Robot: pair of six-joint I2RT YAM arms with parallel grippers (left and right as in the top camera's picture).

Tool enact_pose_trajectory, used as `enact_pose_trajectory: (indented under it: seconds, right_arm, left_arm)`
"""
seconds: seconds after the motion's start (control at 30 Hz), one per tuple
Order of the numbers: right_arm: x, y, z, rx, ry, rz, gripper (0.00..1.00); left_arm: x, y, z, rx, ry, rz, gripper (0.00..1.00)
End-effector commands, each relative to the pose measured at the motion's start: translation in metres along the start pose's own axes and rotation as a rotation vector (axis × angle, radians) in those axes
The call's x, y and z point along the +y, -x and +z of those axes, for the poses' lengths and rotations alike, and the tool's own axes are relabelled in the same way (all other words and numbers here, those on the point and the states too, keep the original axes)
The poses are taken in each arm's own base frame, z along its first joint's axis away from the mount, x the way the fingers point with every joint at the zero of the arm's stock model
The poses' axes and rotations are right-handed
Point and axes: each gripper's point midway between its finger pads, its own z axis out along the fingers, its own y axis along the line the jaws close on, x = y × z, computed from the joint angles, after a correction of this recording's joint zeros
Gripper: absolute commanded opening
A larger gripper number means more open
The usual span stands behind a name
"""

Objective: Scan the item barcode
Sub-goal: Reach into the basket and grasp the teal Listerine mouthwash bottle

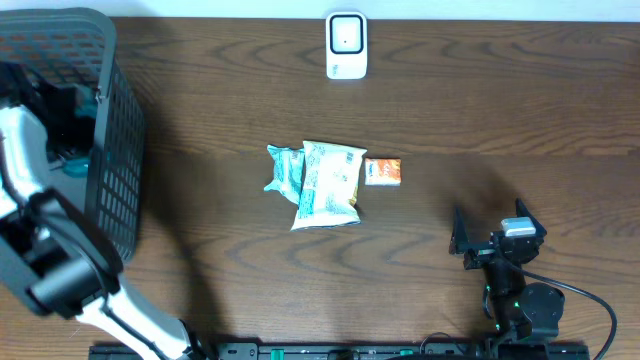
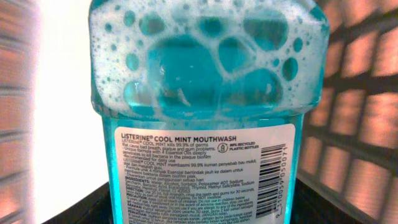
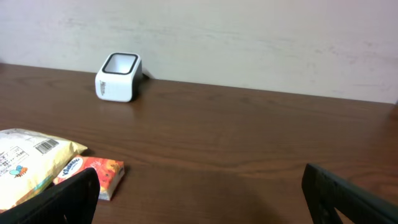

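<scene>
Two states: left end effector [image 2: 202, 206] clamps mouthwash bottle [image 2: 208, 81]; right end effector [image 3: 200, 190] apart.

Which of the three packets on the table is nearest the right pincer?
The small orange packet, rightmost of the three, beside the white snack bag.

A white back label [image 2: 205, 171] on the clear plastic bottle of blue liquid [image 2: 208, 74] reads "LISTERINE COOL MINT MOUTHWASH", "kills 99.9% of germs" and "80% RECYCLED PLASTIC BOTTLE"; the digits beside its barcode [image 2: 273, 180] are legible.
</scene>
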Motion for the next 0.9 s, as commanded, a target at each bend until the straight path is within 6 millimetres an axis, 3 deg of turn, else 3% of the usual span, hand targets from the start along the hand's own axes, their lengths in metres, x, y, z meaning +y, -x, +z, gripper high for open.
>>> enact_pose_trajectory:
  seconds: [0.0,0.17,0.3,0.37,0.47,0.67,0.87]
  right_arm:
    - [-0.002,-0.001,0.000,0.001,-0.010,-0.001,0.99]
    - [-0.001,0.000,0.000,0.001,-0.005,-0.002,0.99]
    - [0.003,0.000,0.000,0.000,0.011,-0.003,0.99]
    - [0.005,0.000,0.000,-0.001,0.018,-0.003,0.99]
    - [0.006,0.000,0.000,-0.001,0.024,-0.004,0.99]
    - [0.006,0.000,0.000,-0.001,0.024,-0.004,0.99]
    - [0.006,0.000,0.000,-0.001,0.024,-0.004,0.99]
  left_arm:
    - [0.006,0.029,-0.063,-0.170,0.064,-0.049,0.43]
    - [0.002,0.047,-0.141,-0.370,0.113,-0.085,0.43]
    - [-0.005,0.051,-0.204,-0.537,0.117,-0.216,0.43]
    - [-0.020,0.051,-0.235,-0.619,0.049,-0.252,0.43]
    - [-0.063,0.049,-0.274,-0.714,-0.144,-0.212,0.43]
    - [-0.148,0.026,-0.316,-0.719,-0.451,-0.135,0.43]
    - [-0.232,-0.008,-0.313,-0.562,-0.636,0.015,0.40]
